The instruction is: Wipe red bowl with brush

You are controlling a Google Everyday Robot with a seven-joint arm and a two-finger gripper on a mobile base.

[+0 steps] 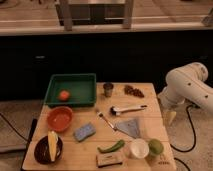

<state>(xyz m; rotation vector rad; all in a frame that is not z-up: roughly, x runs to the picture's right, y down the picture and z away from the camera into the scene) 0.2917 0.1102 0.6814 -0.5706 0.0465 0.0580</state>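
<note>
1. Orange-red and round, the red bowl sits on the left side of the wooden table, just in front of the green tray.
2. The brush lies flat near the table's middle, white handle pointing right, dark head to the left, well apart from the red bowl.
3. A thin metal utensil and a blue sponge lie between bowl and brush.
4. The gripper hangs pointing down off the table's right edge, near the brush handle's end but touching nothing; whether it is open or closed cannot be told.
5. A dark brown bowl with a yellow item stands at the front left corner.
</note>
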